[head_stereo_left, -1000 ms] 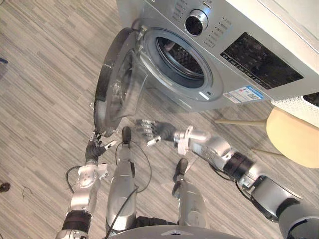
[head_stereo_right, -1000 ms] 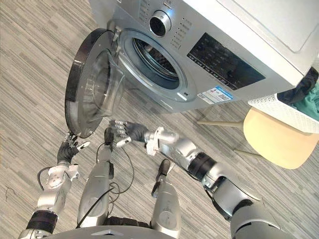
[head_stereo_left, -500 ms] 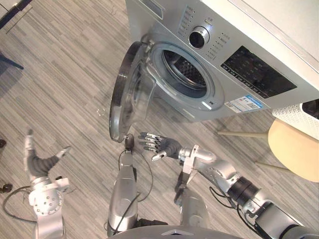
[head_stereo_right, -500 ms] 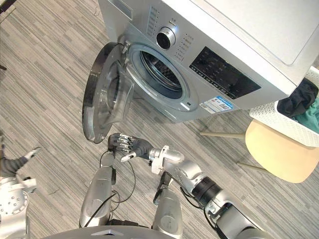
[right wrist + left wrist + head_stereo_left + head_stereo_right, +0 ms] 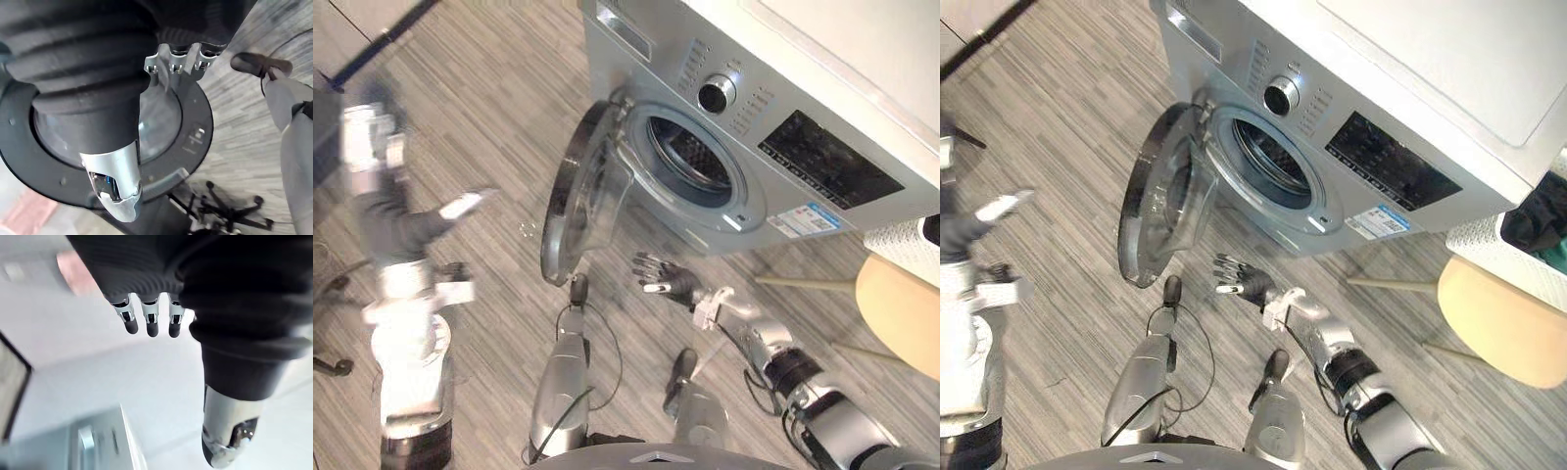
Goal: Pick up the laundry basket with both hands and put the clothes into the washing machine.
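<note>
The silver washing machine (image 5: 803, 88) stands with its round door (image 5: 578, 211) swung open to the left, and its drum (image 5: 695, 166) is dark inside. The white laundry basket (image 5: 1474, 240) sits at the far right on a round beige stool (image 5: 1503, 318), with dark and teal clothes (image 5: 1547, 220) in it. My right hand (image 5: 661, 276) hovers low in front of the machine, just right of the door's lower rim, fingers spread and holding nothing. My left hand (image 5: 401, 230) is raised far out to the left, open and blurred, well away from the basket.
Grey wood-pattern floor (image 5: 480, 117) stretches left of the machine. A dark bar (image 5: 382, 44) crosses the upper left corner. A swivel chair's castor base (image 5: 230, 210) shows beyond the door glass (image 5: 156, 117) in the right wrist view.
My left arm has swung up and outward to the left. My right hand has drifted right, toward the machine's front. The whole view has shifted too.
</note>
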{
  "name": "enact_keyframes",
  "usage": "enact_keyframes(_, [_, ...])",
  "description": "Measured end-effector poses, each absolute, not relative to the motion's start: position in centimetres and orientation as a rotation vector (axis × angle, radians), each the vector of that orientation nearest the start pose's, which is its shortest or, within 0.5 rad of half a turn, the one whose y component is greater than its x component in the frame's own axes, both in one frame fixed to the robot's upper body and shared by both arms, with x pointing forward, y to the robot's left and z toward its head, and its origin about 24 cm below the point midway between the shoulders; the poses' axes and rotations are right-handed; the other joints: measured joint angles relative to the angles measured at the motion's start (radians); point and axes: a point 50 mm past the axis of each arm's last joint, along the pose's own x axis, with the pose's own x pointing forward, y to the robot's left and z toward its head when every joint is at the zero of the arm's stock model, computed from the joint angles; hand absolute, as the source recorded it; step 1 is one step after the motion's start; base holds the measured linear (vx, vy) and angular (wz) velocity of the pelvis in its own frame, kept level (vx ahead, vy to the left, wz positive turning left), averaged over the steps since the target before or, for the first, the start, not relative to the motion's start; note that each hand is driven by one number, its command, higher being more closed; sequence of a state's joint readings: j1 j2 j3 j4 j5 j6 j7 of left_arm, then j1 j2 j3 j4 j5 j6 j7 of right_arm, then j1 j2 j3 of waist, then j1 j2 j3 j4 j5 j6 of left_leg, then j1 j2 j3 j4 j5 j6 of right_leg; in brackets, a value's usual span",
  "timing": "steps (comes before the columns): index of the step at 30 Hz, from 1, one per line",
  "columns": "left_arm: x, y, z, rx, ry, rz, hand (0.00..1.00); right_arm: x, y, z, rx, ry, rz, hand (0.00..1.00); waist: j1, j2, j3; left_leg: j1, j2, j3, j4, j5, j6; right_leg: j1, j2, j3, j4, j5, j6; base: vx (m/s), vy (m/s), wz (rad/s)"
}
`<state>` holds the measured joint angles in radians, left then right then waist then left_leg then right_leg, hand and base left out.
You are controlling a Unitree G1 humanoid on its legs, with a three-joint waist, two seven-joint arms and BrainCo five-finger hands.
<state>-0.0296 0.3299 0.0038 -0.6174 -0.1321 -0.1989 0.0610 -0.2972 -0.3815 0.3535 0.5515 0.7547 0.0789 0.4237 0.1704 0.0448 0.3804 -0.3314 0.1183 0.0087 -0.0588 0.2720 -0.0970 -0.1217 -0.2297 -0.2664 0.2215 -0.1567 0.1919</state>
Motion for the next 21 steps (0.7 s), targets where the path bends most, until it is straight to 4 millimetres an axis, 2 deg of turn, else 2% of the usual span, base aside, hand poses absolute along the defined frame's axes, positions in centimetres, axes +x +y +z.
enact_keyframes(1, [20.6, 15.8, 20.3, 0.12, -0.816, -0.191, 0.0, 27.9, -15.8, -1.8, 0.338, 0.409, 0.505, 0.0, -0.008, 0.0, -0.003, 0.004, -0.002, -0.002, 0.0, -0.001, 0.0, 0.003, -0.002, -0.001, 0.008, -0.007, 0.0, -0.01, -0.012, 0.17])
enact_keyframes(2, [20.8, 14.0, 19.4, 0.068, -0.767, -0.331, 0.0, 27.2, -15.9, -2.9, 0.382, 0.433, 0.453, 0.0, -0.019, 0.0, -0.02, 0.004, -0.004, -0.002, -0.002, -0.011, -0.003, -0.001, -0.007, 0.0, 0.02, -0.025, 0.0, -0.02, -0.023, 0.09])
enact_keyframes(3, [20.9, 12.1, 18.0, 0.012, -0.681, -0.482, 0.0, 26.3, -16.0, -4.3, 0.429, 0.473, 0.398, 0.0, -0.029, 0.003, -0.038, 0.005, -0.004, -0.002, -0.003, -0.014, -0.003, -0.004, -0.007, 0.003, 0.027, -0.027, 0.004, -0.01, -0.027, 0.05])
enact_keyframes(4, [20.9, 11.3, 17.3, -0.003, -0.634, -0.547, 0.0, 25.7, -16.0, -4.9, 0.447, 0.494, 0.376, 0.0, -0.036, 0.004, -0.045, 0.007, -0.003, -0.001, -0.003, -0.014, -0.003, -0.004, -0.007, 0.005, 0.029, -0.027, 0.005, 0.01, -0.032, -0.09])
enact_keyframes(5, [21.0, 10.0, 15.5, -0.022, -0.528, -0.656, 0.0, 24.4, -16.0, -6.1, 0.458, 0.535, 0.344, 0.0, -0.046, 0.004, -0.048, 0.02, -0.002, 0.009, -0.003, -0.008, -0.002, -0.002, -0.009, 0.014, 0.038, -0.031, 0.006, 0.02, -0.033, -0.21])
enact_keyframes(6, [21.0, 9.4, 13.7, -0.029, -0.426, -0.729, 0.0, 22.8, -16.1, -7.3, 0.479, 0.576, 0.317, 0.0, -0.06, 0.002, -0.05, 0.031, 0.001, 0.021, -0.004, -0.009, -0.003, -0.005, -0.009, 0.029, 0.047, -0.035, 0.006, 0.01, -0.034, -0.24])
enact_keyframes(7, [21.0, 9.2, 12.8, -0.031, -0.381, -0.756, 0.0, 22.1, -16.2, -7.8, 0.487, 0.596, 0.308, 0.0, -0.069, 0.002, -0.05, 0.034, 0.002, 0.024, -0.004, -0.01, -0.003, -0.006, -0.009, 0.035, 0.052, -0.038, 0.006, -0.01, -0.046, -0.25])
enact_keyframes(9, [21.2, 9.1, 10.0, -0.025, -0.251, -0.797, 0.0, 19.2, -16.8, -9.5, 0.512, 0.672, 0.253, 0.0, -0.099, -0.005, -0.054, 0.036, 0.011, 0.051, -0.008, -0.01, -0.005, -0.042, -0.009, 0.066, 0.082, -0.052, 0.007, -0.02, -0.041, -0.31])
enact_keyframes(10, [21.4, 9.4, 9.0, -0.029, -0.215, -0.785, 0.0, 18.5, -17.0, -9.9, 0.516, 0.689, 0.236, 0.0, -0.102, -0.01, -0.057, 0.036, 0.015, 0.06, -0.008, -0.011, -0.005, -0.057, -0.008, 0.078, 0.089, -0.053, 0.007, -0.02, -0.04, -0.42])
enact_keyframes(11, [22.0, 10.0, 7.2, -0.04, -0.147, -0.75, 0.0, 17.7, -17.1, -10.3, 0.523, 0.709, 0.218, 0.0, -0.111, -0.017, -0.061, 0.037, 0.019, 0.077, -0.008, -0.011, -0.006, -0.071, -0.007, 0.097, 0.102, -0.056, 0.008, -0.03, -0.056, -0.44])
enact_keyframes(12, [22.8, 10.8, 4.3, -0.038, -0.022, -0.694, 0.0, 17.0, -17.1, -10.7, 0.554, 0.714, 0.19, 0.0, -0.125, -0.027, -0.065, 0.036, 0.023, 0.091, -0.008, -0.011, -0.006, -0.091, -0.005, 0.117, 0.114, -0.057, 0.008, -0.03, -0.069, -0.52])
enact_keyframes(13, [23.4, 11.9, 1.6, -0.019, 0.099, -0.638, 0.0, 17.2, -17.0, -10.6, 0.583, 0.695, 0.165, 0.0, -0.139, -0.041, -0.062, 0.036, 0.03, 0.109, -0.004, -0.01, -0.008, -0.108, -0.001, 0.137, 0.122, -0.056, 0.008, -0.03, -0.058, -0.44])
enact_keyframes(14, [23.7, 12.5, 0.3, -0.005, 0.164, -0.61, 0.0, 17.2, -17.0, -10.7, 0.602, 0.687, 0.15, 0.0, -0.144, -0.048, -0.058, 0.035, 0.034, 0.116, 0.0, -0.01, -0.008, -0.115, 0.003, 0.147, 0.126, -0.055, 0.007, -0.04, -0.056, -0.43])
enact_keyframes(16, [25.1, 14.8, -2.3, 0.165, 0.292, -0.523, 0.0, 17.4, -16.3, -10.7, 0.683, 0.657, 0.108, 0.0, -0.15, -0.079, -0.041, 0.027, 0.054, 0.132, 0.005, -0.012, -0.015, -0.145, 0.022, 0.17, 0.13, -0.05, 0.0, -0.07, -0.067, -0.32])
enact_keyframes(17, [25.6, 15.3, -2.4, 0.23, 0.298, -0.5, 0.0, 17.5, -16.2, -10.6, 0.699, 0.65, 0.098, 0.0, -0.15, -0.085, -0.038, 0.021, 0.058, 0.134, 0.006, -0.016, -0.022, -0.152, 0.026, 0.171, 0.13, -0.049, -0.002, -0.07, -0.053, -0.17])
enact_keyframes(18, [27.1, 16.3, -2.0, 0.344, 0.292, -0.462, 0.0, 17.6, -16.1, -10.5, 0.724, 0.636, 0.087, 0.0, -0.153, -0.096, -0.031, 0.002, 0.066, 0.134, 0.007, -0.017, -0.024, -0.17, 0.033, 0.171, 0.129, -0.047, -0.008, -0.08, -0.039, -0.1])
enact_keyframes(20, [29.5, 18.6, -0.6, 0.521, 0.269, -0.383, 0.0, 18.0, -15.8, -10.3, 0.754, 0.612, 0.08, 0.0, -0.159, -0.114, -0.019, -0.03, 0.074, 0.134, 0.008, -0.01, -0.022, -0.199, 0.041, 0.172, 0.128, -0.037, -0.012, -0.05, -0.02, -0.08])
enact_keyframes(21, [30.9, 20.4, 0.5, 0.616, 0.258, -0.305, 0.0, 18.4, -15.5, -10.1, 0.77, 0.597, 0.08, 0.0, -0.17, -0.127, -0.008, -0.045, 0.075, 0.132, 0.006, -0.004, -0.021, -0.212, 0.043, 0.172, 0.125, -0.03, -0.011, -0.01, -0.008, -0.03])
